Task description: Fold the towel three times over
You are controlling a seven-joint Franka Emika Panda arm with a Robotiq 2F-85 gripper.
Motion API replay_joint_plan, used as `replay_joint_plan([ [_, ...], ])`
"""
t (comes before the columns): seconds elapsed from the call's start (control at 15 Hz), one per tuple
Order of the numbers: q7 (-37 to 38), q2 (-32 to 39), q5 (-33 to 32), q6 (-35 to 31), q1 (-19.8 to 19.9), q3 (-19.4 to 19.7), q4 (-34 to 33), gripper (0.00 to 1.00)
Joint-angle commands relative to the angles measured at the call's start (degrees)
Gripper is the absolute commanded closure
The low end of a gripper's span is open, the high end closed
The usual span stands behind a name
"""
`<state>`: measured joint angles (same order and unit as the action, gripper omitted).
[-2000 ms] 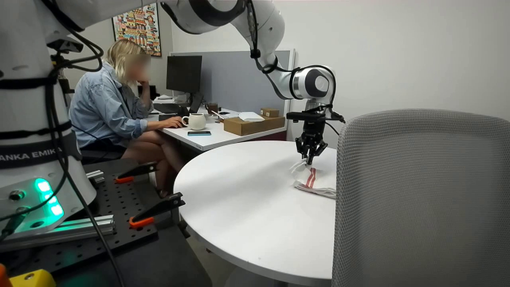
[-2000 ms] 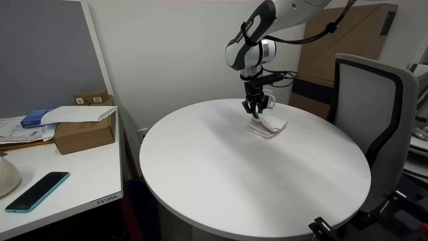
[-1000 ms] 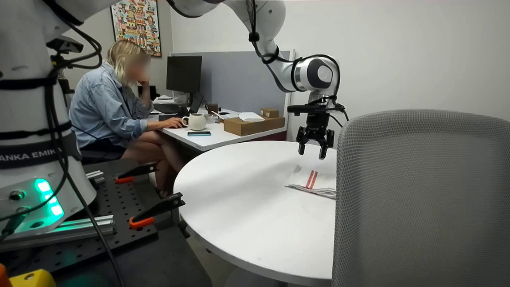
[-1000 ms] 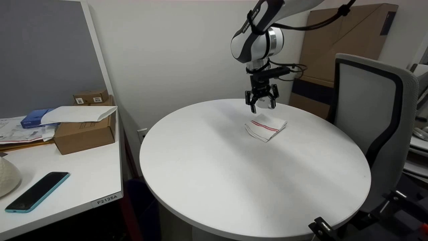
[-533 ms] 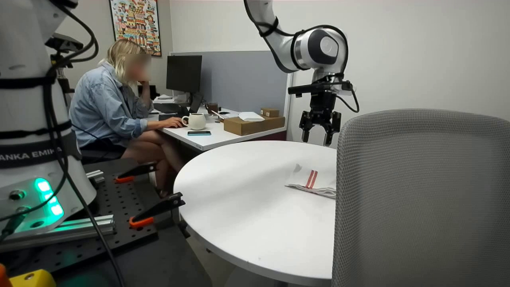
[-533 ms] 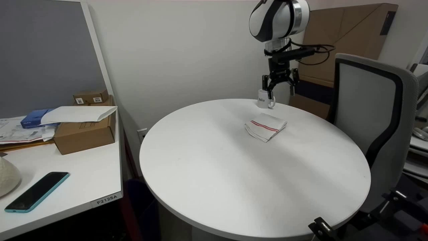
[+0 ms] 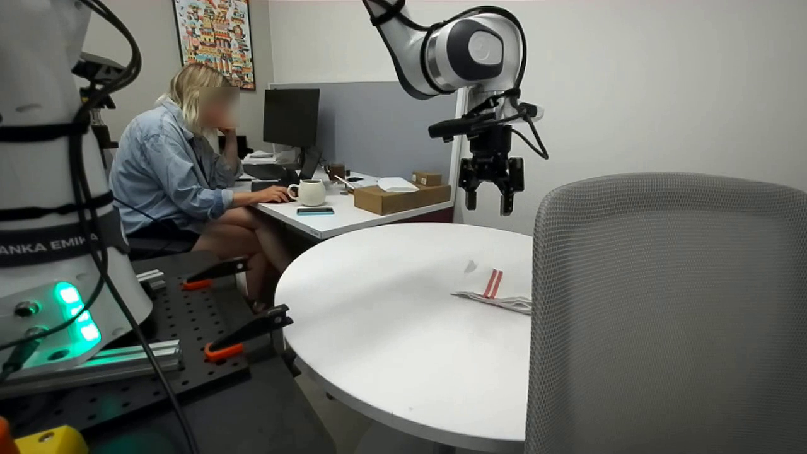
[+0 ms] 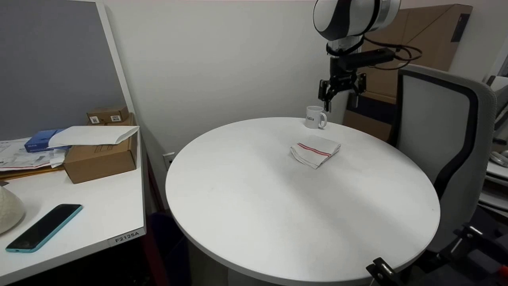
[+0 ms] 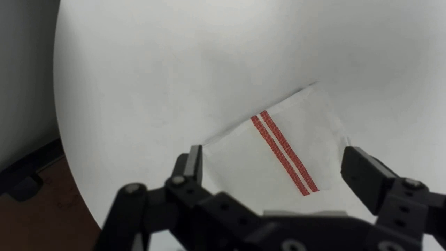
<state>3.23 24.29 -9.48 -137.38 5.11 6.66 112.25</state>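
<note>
The towel (image 8: 316,151) is lying in layers on the surface (image 8: 254,206), near but not touching the mug (image 8: 312,118); the gripper (image 7: 488,210), spread and empty, is hanging aloft, folding is apparently concluding, and the next move is probably calling only for retreat.

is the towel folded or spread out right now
Folded: the towel shows stacked layers along its edge in both exterior views. How many folds, I cannot tell.
</note>
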Motion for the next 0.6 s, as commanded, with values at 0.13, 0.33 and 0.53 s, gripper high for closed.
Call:
replay_joint_plan([
  [0.13,-2.3,-14.7,-0.6,-11.3,-0.7,-0.4,20.7,0.00],
  [0.33,-2.0,-21.9,-1.7,-15.5,-1.0,-0.4,30.5,0.00],
  [0.53,-1.5,-19.6,-1.1,-14.3,-0.7,-0.6,28.6,0.00],
])
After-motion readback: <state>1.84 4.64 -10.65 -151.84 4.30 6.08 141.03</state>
